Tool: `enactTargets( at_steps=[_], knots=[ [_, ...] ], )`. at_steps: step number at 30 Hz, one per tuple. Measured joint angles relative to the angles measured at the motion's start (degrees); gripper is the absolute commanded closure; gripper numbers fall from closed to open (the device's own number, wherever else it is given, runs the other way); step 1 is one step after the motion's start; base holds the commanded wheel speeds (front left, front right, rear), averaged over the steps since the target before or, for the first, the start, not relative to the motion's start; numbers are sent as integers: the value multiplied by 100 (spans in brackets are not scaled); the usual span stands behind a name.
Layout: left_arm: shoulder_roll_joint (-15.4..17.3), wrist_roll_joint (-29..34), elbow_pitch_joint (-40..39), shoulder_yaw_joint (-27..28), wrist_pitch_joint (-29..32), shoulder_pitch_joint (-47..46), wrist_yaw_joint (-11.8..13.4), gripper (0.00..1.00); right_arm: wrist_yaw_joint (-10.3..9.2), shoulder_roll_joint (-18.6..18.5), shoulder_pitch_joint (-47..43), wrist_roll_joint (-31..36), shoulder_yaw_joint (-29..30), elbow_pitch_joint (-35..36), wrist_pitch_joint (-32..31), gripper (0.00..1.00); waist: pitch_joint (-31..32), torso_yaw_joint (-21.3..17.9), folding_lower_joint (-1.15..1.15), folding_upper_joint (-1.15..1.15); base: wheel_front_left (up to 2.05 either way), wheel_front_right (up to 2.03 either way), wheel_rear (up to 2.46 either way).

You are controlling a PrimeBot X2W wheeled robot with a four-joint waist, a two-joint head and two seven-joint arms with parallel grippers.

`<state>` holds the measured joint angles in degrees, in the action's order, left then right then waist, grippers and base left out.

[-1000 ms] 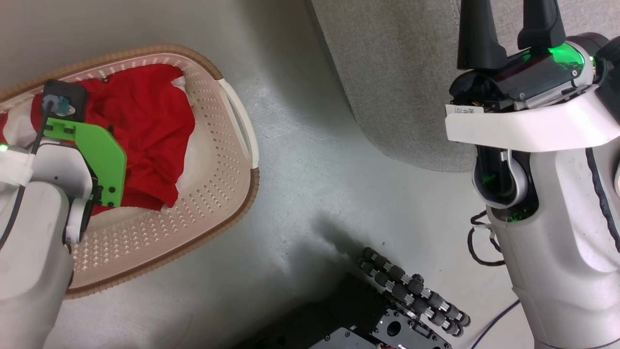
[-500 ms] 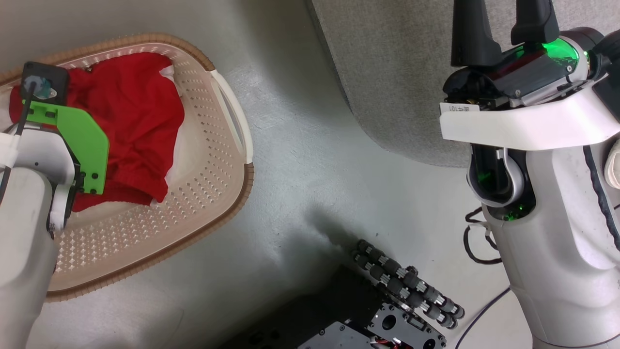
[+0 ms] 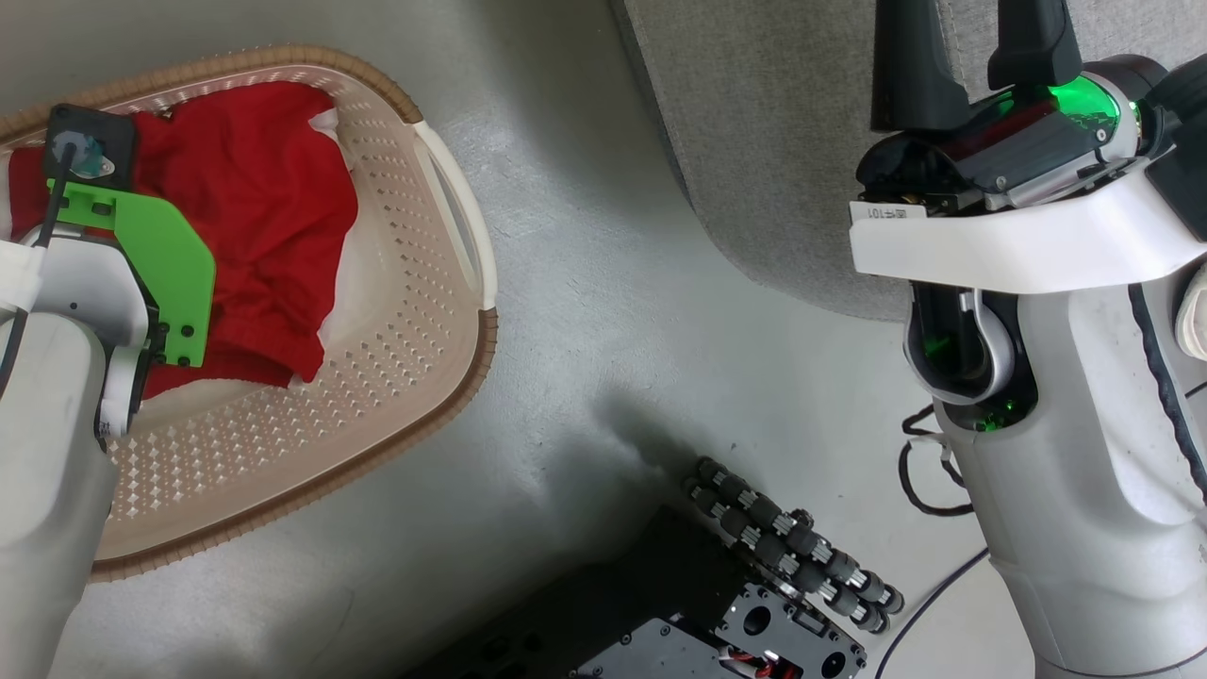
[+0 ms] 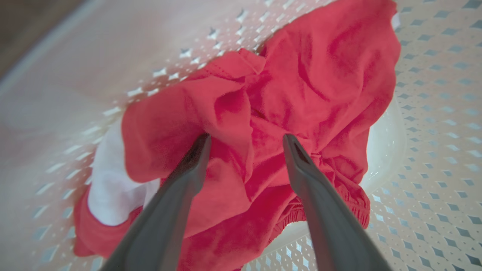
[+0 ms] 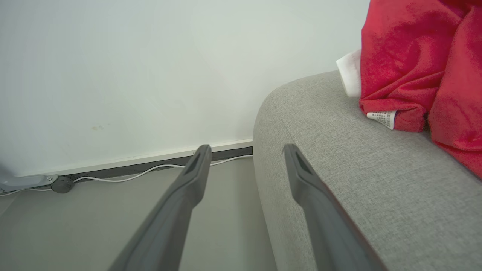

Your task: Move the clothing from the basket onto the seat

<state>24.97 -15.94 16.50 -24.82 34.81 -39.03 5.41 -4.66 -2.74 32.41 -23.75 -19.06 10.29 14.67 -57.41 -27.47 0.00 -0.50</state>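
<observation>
Left wrist view: the red clothing (image 4: 286,86) lies crumpled in the basket (image 4: 433,94), its middle folds between our left jaws, which stand wide apart; contact we cannot tell. Another red garment (image 5: 414,56) rests on the seat (image 5: 357,169), beyond and right of our right jaws, likewise spread, holding nothing.

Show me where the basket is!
The basket sits on the floor at the left of the head view, left of the grey seat, with red clothing inside.
</observation>
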Motion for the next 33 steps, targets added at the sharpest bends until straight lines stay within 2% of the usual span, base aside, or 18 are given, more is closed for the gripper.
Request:
enactTargets(
  at_steps=[2,5,12,13,14,24,26,28,29,30,33],
  knots=[
    [-9,0,5,-12,-16,-3,0,6,0,0,0,0,0,-1,0,0,-11,-3,0,0,0,0,0],
    [-25,0,37,-16,-45,-12,0,19,-2,0,0,1,1,-3,0,0,-24,-7,0,0,0,0,0],
    [-90,1,100,-21,-166,-65,0,69,-2,0,4,8,0,-12,0,0,-45,-10,0,0,0,0,0],
    [-96,1,109,-25,-166,-83,0,88,-2,0,4,8,0,-14,0,0,-47,-10,0,0,0,0,0],
    [-96,1,115,-33,-189,-100,0,100,-2,0,5,8,-1,-18,0,0,-50,-11,0,0,0,0,0],
    [-157,-25,188,-11,-537,-118,-10,100,2,5,71,7,-85,-130,0,0,-20,-33,0,0,0,0,0],
    [-277,-119,188,51,-755,-110,-16,100,2,11,107,22,-55,-171,0,0,30,-36,0,0,0,0,0],
    [-539,-387,183,231,-1048,-67,-16,100,2,11,114,127,-4,-240,0,0,103,-22,0,0,0,0,0],
    [-539,-387,183,231,-1048,-67,-16,100,2,11,114,127,-4,-240,0,0,103,-22,0,0,0,0,0],
    [-739,-536,149,314,-1324,49,-16,100,4,10,114,285,59,-294,0,0,200,10,0,0,0,0,0],
    [-876,-668,100,375,-1563,218,-16,100,12,10,114,413,149,-310,0,0,314,67,0,0,0,0,0]
  ],
)
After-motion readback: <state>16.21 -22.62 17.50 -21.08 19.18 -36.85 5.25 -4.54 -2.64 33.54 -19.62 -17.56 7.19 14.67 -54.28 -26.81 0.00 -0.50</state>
